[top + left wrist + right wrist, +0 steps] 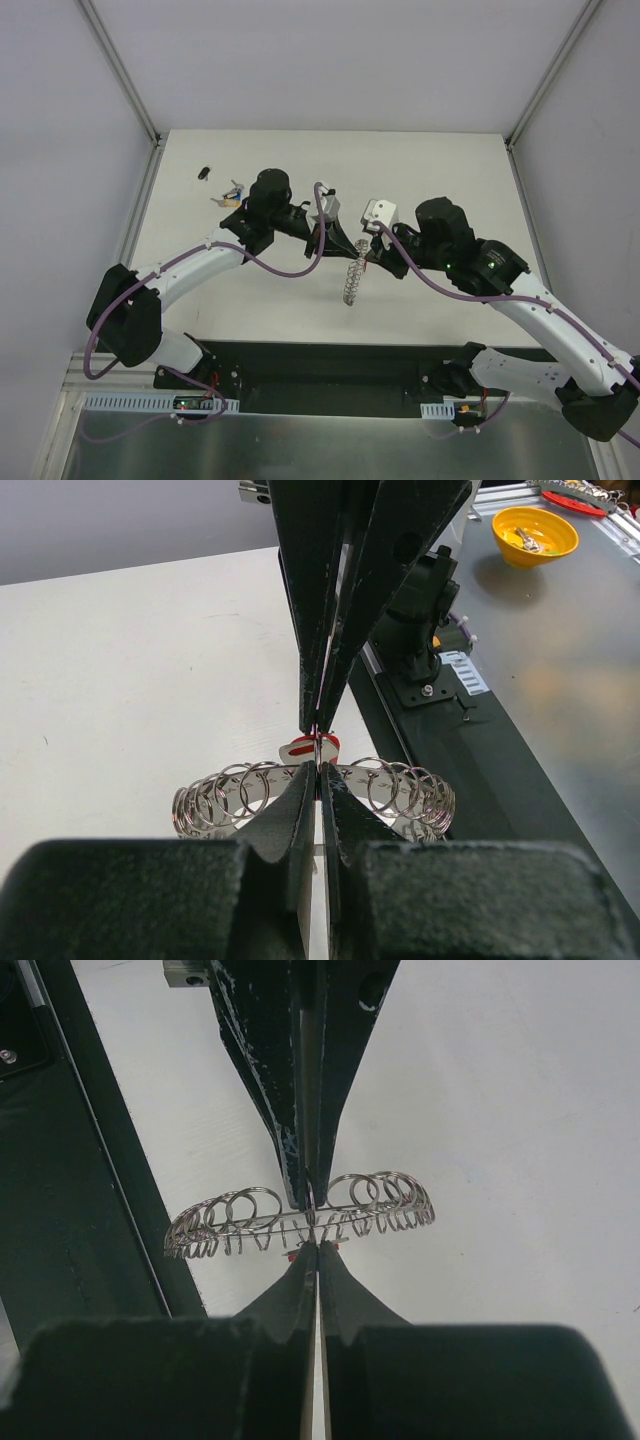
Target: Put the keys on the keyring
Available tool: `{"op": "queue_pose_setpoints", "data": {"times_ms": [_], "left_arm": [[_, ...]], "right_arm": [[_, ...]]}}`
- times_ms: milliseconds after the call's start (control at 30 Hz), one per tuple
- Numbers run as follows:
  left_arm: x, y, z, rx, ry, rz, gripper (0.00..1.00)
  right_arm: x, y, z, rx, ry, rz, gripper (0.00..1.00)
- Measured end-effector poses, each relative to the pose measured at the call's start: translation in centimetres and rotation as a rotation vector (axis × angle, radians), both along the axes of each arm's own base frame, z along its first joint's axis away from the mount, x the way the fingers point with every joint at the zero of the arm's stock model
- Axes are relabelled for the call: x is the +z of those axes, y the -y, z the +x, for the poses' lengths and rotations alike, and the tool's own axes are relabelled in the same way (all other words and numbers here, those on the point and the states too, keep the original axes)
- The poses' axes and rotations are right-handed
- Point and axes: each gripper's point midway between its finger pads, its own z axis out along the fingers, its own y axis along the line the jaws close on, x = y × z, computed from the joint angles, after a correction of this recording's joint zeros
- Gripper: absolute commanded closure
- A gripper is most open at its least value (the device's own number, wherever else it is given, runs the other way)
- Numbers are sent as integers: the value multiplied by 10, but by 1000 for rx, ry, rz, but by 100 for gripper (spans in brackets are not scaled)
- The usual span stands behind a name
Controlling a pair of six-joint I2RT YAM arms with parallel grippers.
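Observation:
The keyring (351,281), a grey ring edged with coiled wire loops, hangs on edge between the two grippers above the table's middle. My left gripper (318,770) is shut on the keyring's band (235,788). In the top view the left gripper (343,250) meets the right gripper (362,260) tip to tip. My right gripper (316,1246) is shut on a small key with a red tag (308,747), pressed against the keyring (225,1222). Only a sliver of the red tag (296,1253) shows in the right wrist view.
A small cluster of keys with coloured tags (232,192) lies at the table's far left, with a small black object (204,172) beyond it. A yellow bowl (535,532) stands off the table on the dark surface near the arm bases.

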Motion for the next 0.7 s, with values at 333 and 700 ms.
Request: {"op": "queue_pose_setpoints", "data": {"times_ms": [333,700], "left_arm": [[-3,2,-1,4,10,15,100],[-9,6,-4,10,24,39,100]], "right_arm": [[-2,1,-1,-2,-12,-6,99],[-3,0,-4,0,-31,1,99]]}}
